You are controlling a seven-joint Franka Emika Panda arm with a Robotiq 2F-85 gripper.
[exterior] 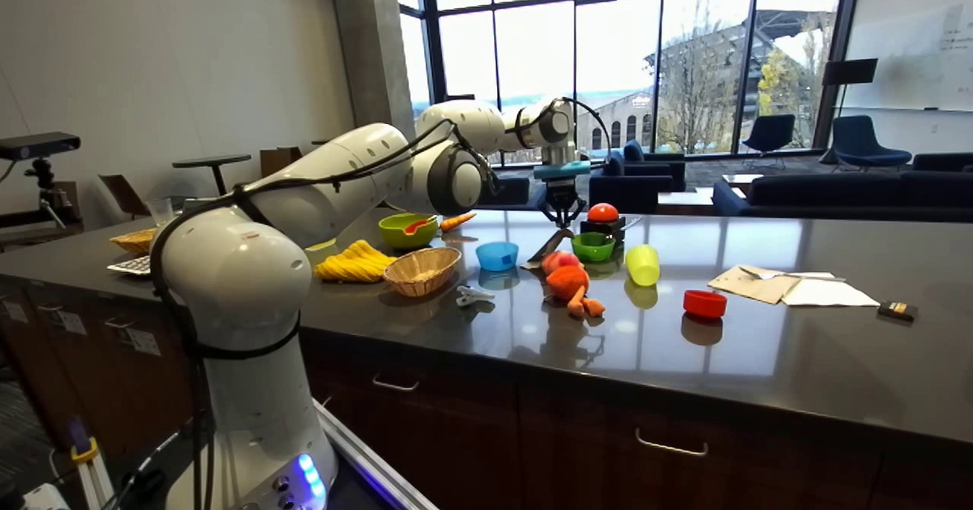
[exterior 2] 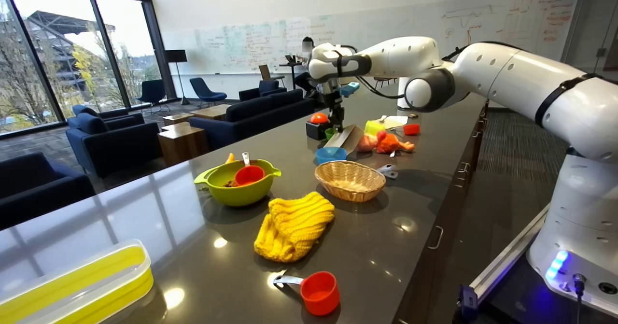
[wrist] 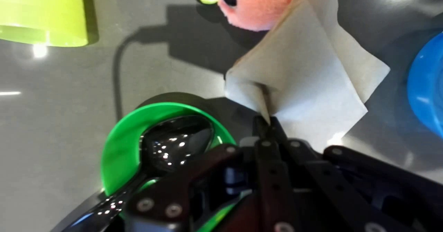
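Wrist view, nearest item: end effector [wrist: 265, 124], one, black, drawn narrow, clamped on a fold of folded tan paper [wrist: 311, 73]. That fold showed clearly in this view alone; both exterior views gave only the paper's slope beneath the end effector.

Paper, bearing: long axis tilted, running from the grip down towards frame left in both exterior views; low edge at or just above the desk [exterior: 760, 358], contact not certain. From the wrist, it spread upward and rightward of the pinch, one corner pointing right.

Adjacent: green bowl [wrist: 121, 149], close by the end effector, partly covered by it, the nearest obstacle; black spoon [wrist: 176, 142] inside, its glossy head visible from the wrist only. Plush toy [exterior: 568, 278], pink and orange, beside the paper. Blue bowl [exterior: 498, 256], near. Black box [exterior 2: 316, 130] with orange dome [exterior 2: 319, 118], just beside the green bowl. Yellow cup [exterior: 643, 265], on its side.

Farther: wicker basket [exterior 2: 333, 185]; yellow knit cloth [exterior 2: 294, 227]; lime mixing bowl [exterior 2: 236, 196]. Red measuring cup [exterior 2: 320, 292], metal-handled, shown in an exterior view alone; likewise a fork [exterior: 790, 276], distinct in an exterior view only.

Farthest: navy sofa [exterior: 821, 194], tall windows [exterior: 532, 46], whiteboard [exterior 2: 222, 49].
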